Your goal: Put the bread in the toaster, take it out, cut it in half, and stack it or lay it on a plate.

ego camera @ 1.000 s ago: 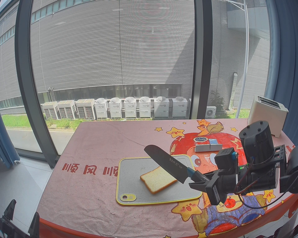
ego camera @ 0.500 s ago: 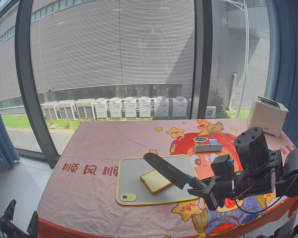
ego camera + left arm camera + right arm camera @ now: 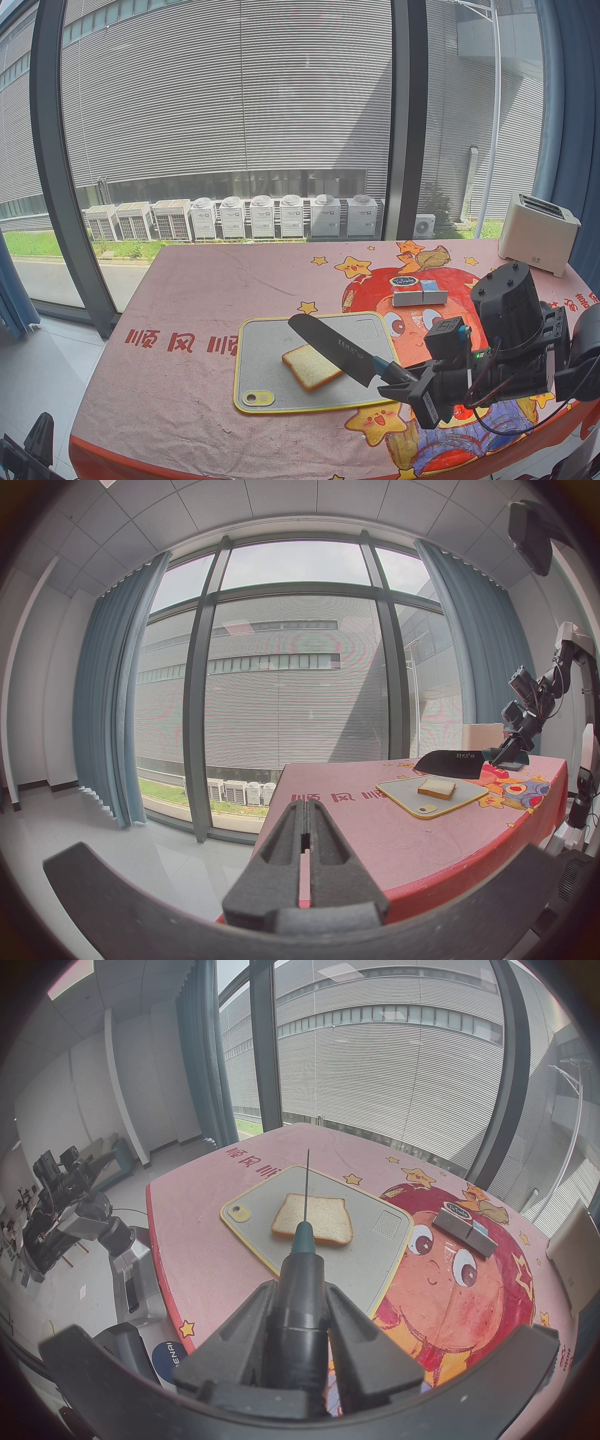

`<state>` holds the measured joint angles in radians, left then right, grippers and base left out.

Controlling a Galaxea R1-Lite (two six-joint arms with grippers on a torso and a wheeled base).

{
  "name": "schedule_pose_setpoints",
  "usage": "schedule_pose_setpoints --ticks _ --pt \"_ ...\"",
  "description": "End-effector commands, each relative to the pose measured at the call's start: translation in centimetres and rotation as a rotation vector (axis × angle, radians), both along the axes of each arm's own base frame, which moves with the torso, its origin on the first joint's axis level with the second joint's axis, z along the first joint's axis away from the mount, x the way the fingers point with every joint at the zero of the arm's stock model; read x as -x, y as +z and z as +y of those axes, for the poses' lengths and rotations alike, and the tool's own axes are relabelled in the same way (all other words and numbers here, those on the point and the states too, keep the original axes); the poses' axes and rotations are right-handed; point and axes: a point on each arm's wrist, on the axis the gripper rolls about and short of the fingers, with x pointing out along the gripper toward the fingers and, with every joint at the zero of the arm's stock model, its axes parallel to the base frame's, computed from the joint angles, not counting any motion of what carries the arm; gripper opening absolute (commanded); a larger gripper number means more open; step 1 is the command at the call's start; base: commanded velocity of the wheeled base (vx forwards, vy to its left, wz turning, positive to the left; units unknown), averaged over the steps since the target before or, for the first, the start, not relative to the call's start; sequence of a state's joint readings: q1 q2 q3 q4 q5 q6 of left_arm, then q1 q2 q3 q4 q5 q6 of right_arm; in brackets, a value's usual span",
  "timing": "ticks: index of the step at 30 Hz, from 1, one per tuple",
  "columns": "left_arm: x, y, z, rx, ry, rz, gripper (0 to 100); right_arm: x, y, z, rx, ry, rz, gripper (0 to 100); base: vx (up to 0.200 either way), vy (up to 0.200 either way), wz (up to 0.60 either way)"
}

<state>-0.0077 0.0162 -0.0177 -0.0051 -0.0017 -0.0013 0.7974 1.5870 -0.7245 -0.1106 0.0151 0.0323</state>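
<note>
Because a halving cut needs a steady, edge-down blade, the right gripper [image 3: 303, 1294] is pinching the black handle of the kitchen knife [image 3: 334, 347] between both fingers and holding the blade on edge, pointing away from the wrist. The blade is hanging just above the bread slice [image 3: 307, 369], and the left wrist view is showing a gap between them. From the right wrist, the blade is running across the slice's middle, which I judge to be the line for the cut.

The slice is lying flat on the grey cutting board [image 3: 262, 350], near its middle, so the edge is going to meet the board and not the cloth. The board is sitting by the near edge of the table [image 3: 206, 281], about midway along it. The white toaster [image 3: 537, 232] is standing at the far right corner, well apart. The left gripper [image 3: 305, 839] is hanging beyond the table's left edge, its fingers pressed together on nothing, out of the knife's way.
</note>
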Motion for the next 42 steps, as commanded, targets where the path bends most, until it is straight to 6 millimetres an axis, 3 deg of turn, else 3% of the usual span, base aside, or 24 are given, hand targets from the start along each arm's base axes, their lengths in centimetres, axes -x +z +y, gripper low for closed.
schedule_pose_setpoints --ticks 1,14,15,16,17,26,30,42 --pt "0.0 -0.5 0.0 0.000 0.000 0.000 0 0.1 0.1 -0.1 -0.004 0.000 -0.003 0 0.000 0.000 0.00" --pt "0.0 -0.3 0.0 -0.012 0.010 -0.024 0 0.2 -0.2 0.2 0.016 -0.011 -0.015 0 0.000 0.000 0.00" --pt "0.0 0.2 0.0 -0.011 0.014 -0.072 0 0.2 -0.2 0.2 0.017 -0.009 -0.014 0 0.000 0.000 0.00" --pt "0.3 1.8 0.0 -0.011 0.017 -0.227 0 0.3 -0.2 0.2 0.018 -0.009 -0.015 0 0.000 0.000 0.00" --pt "0.3 2.0 0.0 -0.017 0.017 -0.245 0 0.3 -0.2 0.2 0.018 -0.009 -0.015 0 0.000 0.000 0.00" --pt "0.2 1.6 0.0 -0.024 0.008 -0.211 0 0.6 -0.3 0.4 0.020 0.005 -0.015 0 0.000 0.000 0.00" --pt "0.3 2.6 -0.1 -0.024 -0.012 -0.290 0 0.6 -0.3 0.3 0.020 -0.001 -0.020 0 0.000 0.000 0.00" --pt "-4.8 6.5 -0.3 -0.071 -0.120 -0.192 0 0.6 -0.3 0.3 0.023 -0.001 -0.018 0 0.000 0.000 0.00"
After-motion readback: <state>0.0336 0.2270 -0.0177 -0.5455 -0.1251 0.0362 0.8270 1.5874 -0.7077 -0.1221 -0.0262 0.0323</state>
